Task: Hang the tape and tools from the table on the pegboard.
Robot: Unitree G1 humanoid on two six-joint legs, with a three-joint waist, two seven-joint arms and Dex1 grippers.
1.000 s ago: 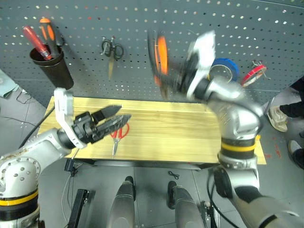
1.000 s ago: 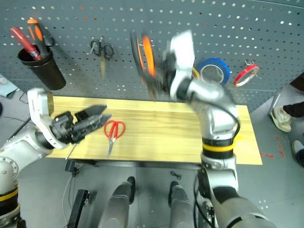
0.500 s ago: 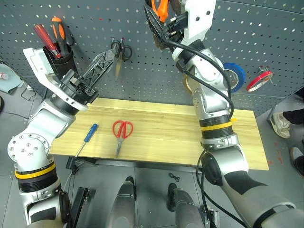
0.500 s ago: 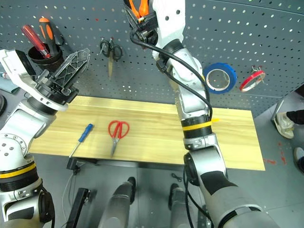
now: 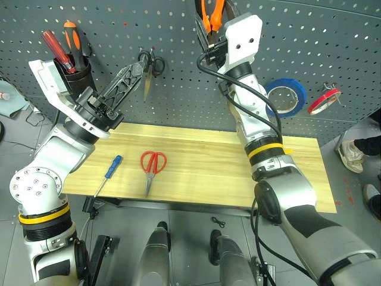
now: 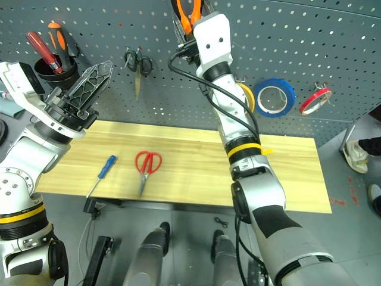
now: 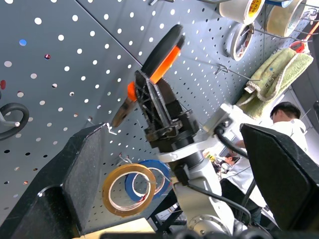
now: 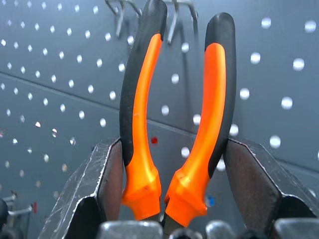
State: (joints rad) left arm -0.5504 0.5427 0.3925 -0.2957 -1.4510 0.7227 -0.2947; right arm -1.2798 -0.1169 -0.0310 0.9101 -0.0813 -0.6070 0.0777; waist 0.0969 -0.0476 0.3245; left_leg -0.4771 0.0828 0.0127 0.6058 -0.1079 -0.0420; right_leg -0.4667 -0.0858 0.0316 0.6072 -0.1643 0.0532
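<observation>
Orange-and-black pliers (image 8: 174, 124) are held up at the pegboard (image 5: 333, 36) by the right hand (image 8: 174, 199).
Its two fingers squeeze the handles from both sides, and the metal nose sticks out past them. The left hand (image 5: 128, 80) is wide open and holds nothing. Red scissors (image 5: 152, 167) and the blue screwdriver (image 5: 110, 170) lie on the worktop (image 5: 208, 167). The yellow tape (image 7: 127, 189) hangs on the pegboard.
</observation>
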